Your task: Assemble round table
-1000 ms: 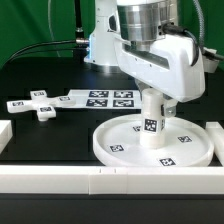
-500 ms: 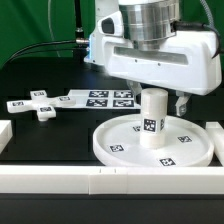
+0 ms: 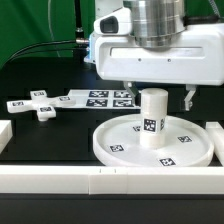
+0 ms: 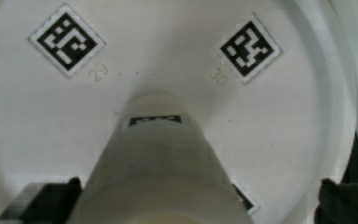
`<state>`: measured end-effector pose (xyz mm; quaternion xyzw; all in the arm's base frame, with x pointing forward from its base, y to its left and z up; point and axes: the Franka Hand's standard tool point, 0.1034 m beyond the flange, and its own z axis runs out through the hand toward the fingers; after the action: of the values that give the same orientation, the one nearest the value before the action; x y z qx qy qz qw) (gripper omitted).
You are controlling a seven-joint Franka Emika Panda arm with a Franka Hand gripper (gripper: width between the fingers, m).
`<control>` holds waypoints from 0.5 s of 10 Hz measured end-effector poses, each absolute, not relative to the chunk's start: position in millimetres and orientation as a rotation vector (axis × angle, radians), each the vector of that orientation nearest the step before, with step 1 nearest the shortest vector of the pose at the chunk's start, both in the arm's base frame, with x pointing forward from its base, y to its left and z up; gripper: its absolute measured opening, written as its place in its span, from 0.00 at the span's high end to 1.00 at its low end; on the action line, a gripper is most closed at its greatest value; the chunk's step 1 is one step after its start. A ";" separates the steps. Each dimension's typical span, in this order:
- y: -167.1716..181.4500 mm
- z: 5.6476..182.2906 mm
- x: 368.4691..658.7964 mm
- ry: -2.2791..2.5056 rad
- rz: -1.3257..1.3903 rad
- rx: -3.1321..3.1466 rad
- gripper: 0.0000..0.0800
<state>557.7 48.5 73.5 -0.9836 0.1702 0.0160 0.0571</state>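
The large rimmed round disc (image 3: 115,145) lies flat on the black table at the exterior view's right. The short cylindrical leg (image 3: 152,120) stands upright at its middle, a tag on its side. My gripper (image 3: 158,98) hangs right above the leg, open wide, with one finger (image 3: 127,91) on each side of the leg's top, apart from it. In the wrist view the leg (image 4: 167,165) rises between the dark fingertips (image 4: 43,205) on the tagged disc (image 4: 158,60). The small cross-shaped piece (image 3: 38,105) lies at the exterior view's left.
The marker board (image 3: 105,98) lies behind the disc. White border blocks run along the front (image 3: 100,181), with one at the exterior view's left (image 3: 4,133) and one at its right (image 3: 216,132).
The hand has turned and lifted a little above the leg. Its fingers now stand apart on either side of the leg's top. The leg and disc have not moved.
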 end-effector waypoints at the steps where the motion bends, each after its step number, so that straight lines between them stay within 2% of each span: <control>1: 47.9 72.8 557.9 0.384 0.042 -3.002 0.19; 5: 47.3 72.1 558.0 -0.124 0.013 -3.037 0.19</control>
<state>558.0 47.3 72.1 -0.9979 -0.0408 0.0044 0.0507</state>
